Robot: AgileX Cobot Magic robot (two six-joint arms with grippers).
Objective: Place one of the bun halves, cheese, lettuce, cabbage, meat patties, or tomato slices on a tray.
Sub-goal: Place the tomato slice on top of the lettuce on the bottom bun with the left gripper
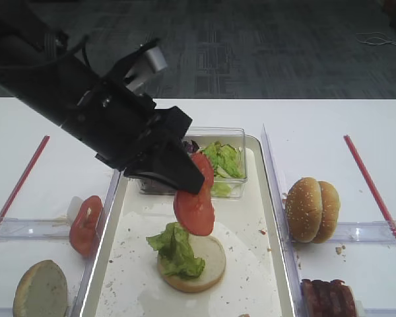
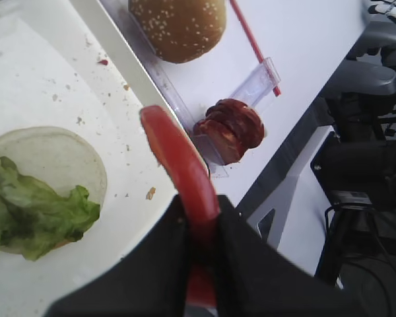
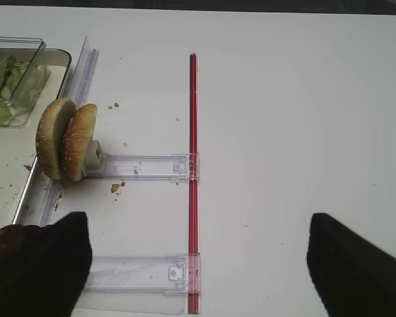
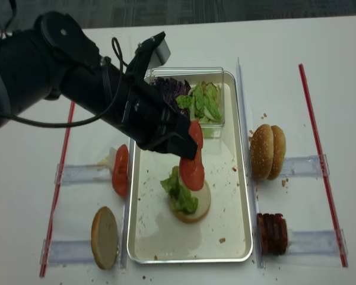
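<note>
Now the left gripper hangs over the middle of the tray, its jaws pinched across the middle of a tomato slice that dangles on edge just above the bun half lying cut face up near the tray's front, a lettuce leaf draped over the bun's left side. From the left wrist view the slice sits deep between the fingers, so a clean release looks to need a low approach: my call is to ease down until the slice's lower rim nearly meets the lettuce, centre it over the bun, then part the jaws slowly so it tips flat and doesn't roll toward the rim. The right gripper is spread wide over the tabletop's right side, holding nothing, near the stacked sesame buns. Spare slices wait beside the tray's left rim.
</note>
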